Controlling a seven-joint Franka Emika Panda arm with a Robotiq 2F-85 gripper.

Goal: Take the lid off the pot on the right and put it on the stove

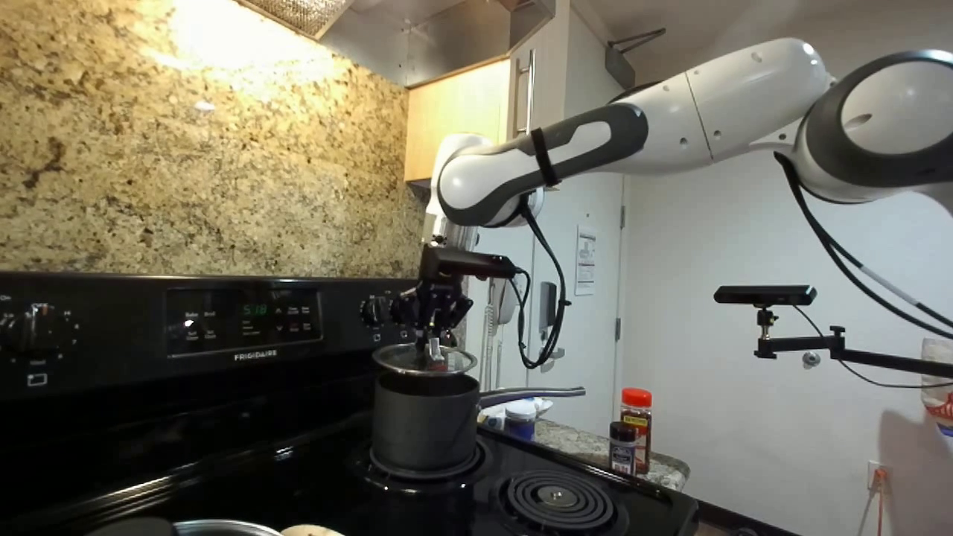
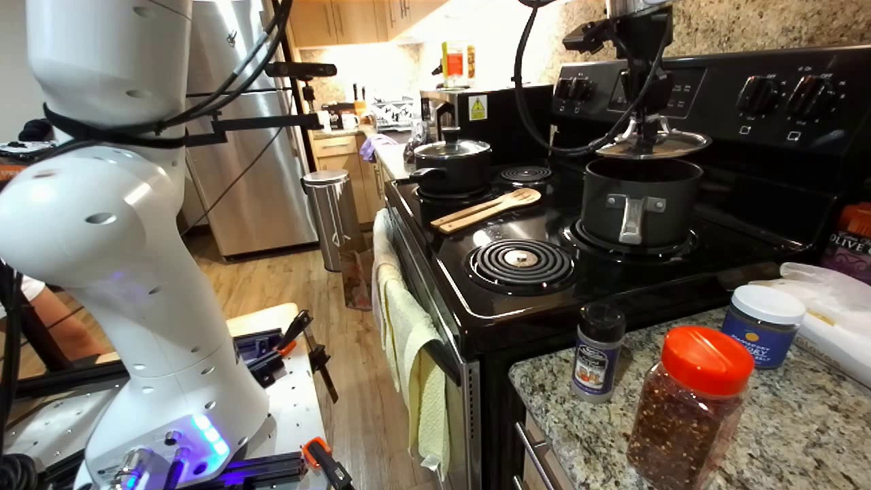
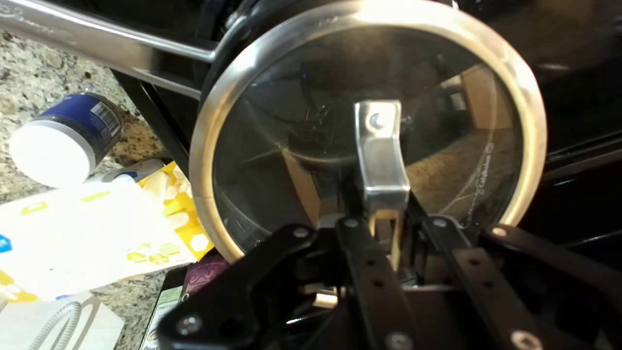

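Removal step, apparently: fingers (image 3: 359,248) grip the lid (image 3: 369,126) just above the pot (image 1: 425,420); next, raise, traverse clear, lower to the stove (image 2: 534,221).

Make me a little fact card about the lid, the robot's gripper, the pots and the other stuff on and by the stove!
glass lid: silver-rimmed, held above the dark grey saucepan, not touching it
gripper: shut on the strap handle
dark grey saucepan: at the back of the stove
stove: black, Frigidaire, coil burners
second saucepan: black, lidded
utensils: two, wooden, on the stove
granite countertop: red-capped jar, dark-capped spice bottle, white-lidded jar
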